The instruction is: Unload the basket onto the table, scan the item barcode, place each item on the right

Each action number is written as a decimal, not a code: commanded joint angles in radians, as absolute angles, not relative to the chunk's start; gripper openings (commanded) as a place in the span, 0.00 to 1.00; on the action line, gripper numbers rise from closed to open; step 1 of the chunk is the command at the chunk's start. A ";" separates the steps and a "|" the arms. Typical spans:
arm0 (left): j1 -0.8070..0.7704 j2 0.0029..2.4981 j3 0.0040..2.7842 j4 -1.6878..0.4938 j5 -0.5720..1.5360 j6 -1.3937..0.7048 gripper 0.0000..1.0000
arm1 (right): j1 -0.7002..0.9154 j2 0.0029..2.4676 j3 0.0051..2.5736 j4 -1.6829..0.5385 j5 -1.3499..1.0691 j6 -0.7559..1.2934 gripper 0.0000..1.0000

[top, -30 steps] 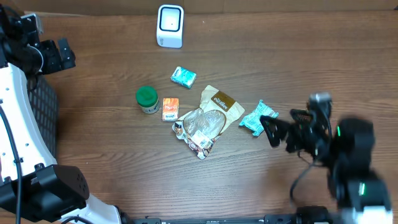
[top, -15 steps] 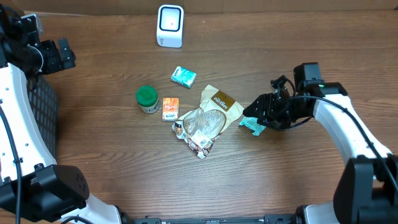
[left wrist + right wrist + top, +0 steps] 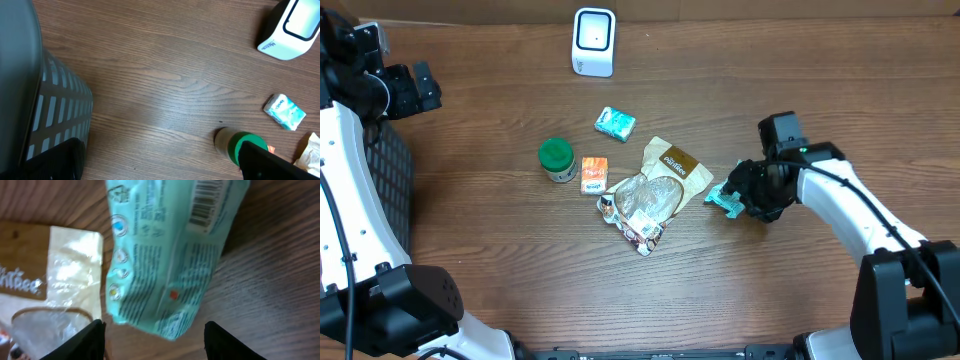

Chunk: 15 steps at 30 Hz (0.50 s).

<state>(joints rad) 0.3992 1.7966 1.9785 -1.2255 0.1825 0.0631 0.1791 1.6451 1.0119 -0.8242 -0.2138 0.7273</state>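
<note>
Locate the teal packet (image 3: 720,199) on the right half of the table (image 3: 520,290), lying flat just beside the right edge of the brown-labelled bag (image 3: 678,165). In the right wrist view, read the packet's printed side facing up, with the barcode (image 3: 206,202) at the far end, close to the top of the frame.

Note the right gripper (image 3: 154,326) brought down over the near end of the teal packet, one dark finger (image 3: 87,340) on each side, jaws set partway closed. Contact between pads and film: cannot tell from either view.

Moving outward, find the clear window in the lower part of the brown-labelled bag. To its left, identify the orange packet (image 3: 594,175) and, just beside that, the green-lidded jar (image 3: 557,160). Above them, see the small square pack (image 3: 615,123), apart from the rest. At the far edge of the table, locate the white scanner (image 3: 593,42), standing upright and well apart from the teal packet.

At the far left, note the left gripper (image 3: 160,145) hanging above bare wood with jaws spread to the full, holding nothing. Beside it, observe the black mesh basket (image 3: 55,115) at the table's left edge.
</note>
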 commanded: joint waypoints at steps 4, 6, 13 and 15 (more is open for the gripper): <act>0.392 1.807 1.983 -1.223 0.183 0.090 0.99 | 0.185 1.631 0.914 -0.705 -0.158 0.797 0.57; 0.392 1.807 1.983 -1.222 0.183 0.090 0.99 | 0.185 1.631 0.892 -0.677 -0.157 0.797 0.52; 0.392 1.807 1.983 -1.223 0.183 0.090 1.00 | 0.185 1.631 0.854 -0.629 -0.086 0.773 0.22; 0.392 1.807 1.983 -1.223 0.183 0.090 1.00 | 0.185 1.631 0.855 -0.624 -0.091 0.703 0.11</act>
